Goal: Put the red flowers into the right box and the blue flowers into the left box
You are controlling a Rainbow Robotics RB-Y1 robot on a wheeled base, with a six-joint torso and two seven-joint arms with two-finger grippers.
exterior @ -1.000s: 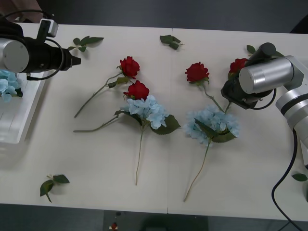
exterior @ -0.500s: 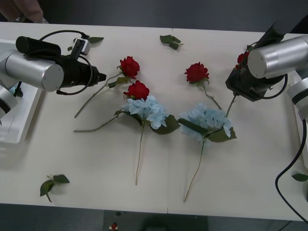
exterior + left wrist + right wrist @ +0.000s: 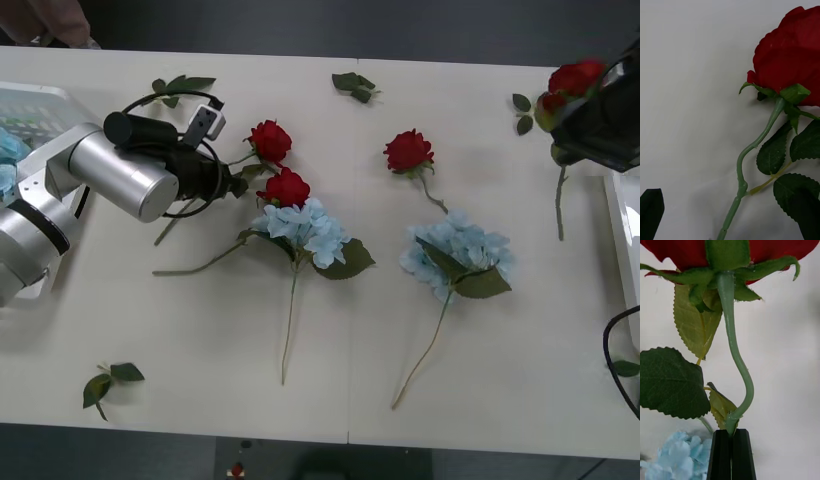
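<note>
Lying scattered, leaf sprigs [image 3: 352, 86] ring the blue flowers [image 3: 455, 250].

Right pincer [image 3: 730, 435] mostly cut by front view's right edge; in right wrist view only finger ends show, closed on rose stem [image 3: 738, 363]. That rose's bloom [image 3: 728, 251] cut by frame edge there. Right box [image 3: 622, 250]: only rim strip visible at frame edge. Left box [image 3: 40, 105] cut by left edge, partly hidden behind left arm. Left pincer [image 3: 236, 185] fingertips too small and dark to tell in front view; in left wrist view one finger [image 3: 651, 212] shows at corner, other lost among leaves. Rose [image 3: 792, 62] in left wrist view cut by edge.
</note>
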